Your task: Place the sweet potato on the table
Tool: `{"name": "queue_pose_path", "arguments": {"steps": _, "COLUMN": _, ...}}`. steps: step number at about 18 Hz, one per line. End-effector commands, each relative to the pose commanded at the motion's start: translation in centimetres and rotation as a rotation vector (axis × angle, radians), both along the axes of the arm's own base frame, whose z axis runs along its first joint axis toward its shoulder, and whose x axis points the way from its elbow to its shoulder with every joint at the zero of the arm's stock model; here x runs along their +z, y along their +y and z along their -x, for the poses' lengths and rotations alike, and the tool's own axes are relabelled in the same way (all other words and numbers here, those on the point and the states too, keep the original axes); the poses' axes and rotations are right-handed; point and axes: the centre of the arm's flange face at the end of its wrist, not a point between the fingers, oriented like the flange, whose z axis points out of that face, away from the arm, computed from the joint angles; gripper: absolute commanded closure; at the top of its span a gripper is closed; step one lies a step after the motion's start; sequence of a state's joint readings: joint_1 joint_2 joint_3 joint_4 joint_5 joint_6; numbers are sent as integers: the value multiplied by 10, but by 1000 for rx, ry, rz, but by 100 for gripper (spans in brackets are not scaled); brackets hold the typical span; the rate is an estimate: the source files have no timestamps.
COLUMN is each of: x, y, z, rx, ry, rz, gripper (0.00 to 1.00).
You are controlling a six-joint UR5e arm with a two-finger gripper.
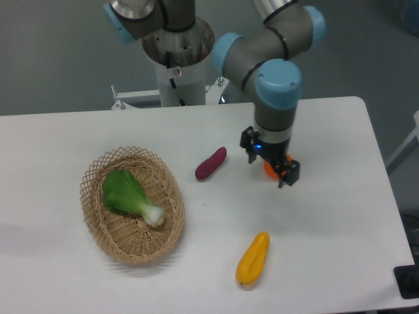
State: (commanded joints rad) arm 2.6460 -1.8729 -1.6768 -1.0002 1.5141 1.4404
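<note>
Nearest the lens: yellow squash [253, 259], loose on table [59, 137]. Sweet potato [211, 163] lies bare mid-table; looks light, stiff, smooth, so I'd pinch its middle. Wicker basket [98, 226] holds one leafy green [129, 196]. My claw [270, 165] hangs over an orange fruit [273, 171], spread wide.

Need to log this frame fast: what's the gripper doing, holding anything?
Gripper: over the orange fruit; open and empty. Sweet potato lies free on the table.
</note>
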Motion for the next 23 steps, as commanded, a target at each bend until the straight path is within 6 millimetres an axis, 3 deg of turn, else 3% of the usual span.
{"name": "queue_pose_path", "arguments": {"steps": 3, "x": 7, "y": -12, "z": 23, "rx": 34, "ry": -6, "rz": 2, "gripper": 0}}
{"name": "queue_pose_path", "arguments": {"steps": 10, "x": 10, "y": -16, "z": 69, "rx": 25, "ry": -46, "rz": 38, "gripper": 0}}
{"name": "queue_pose_path", "arguments": {"steps": 15, "x": 1, "y": -23, "z": 83, "rx": -6, "ry": -37, "rz": 76, "gripper": 0}}
{"name": "queue_pose_path", "arguments": {"steps": 23, "x": -5, "y": -24, "z": 84, "rx": -5, "ry": -42, "rz": 81, "gripper": 0}}
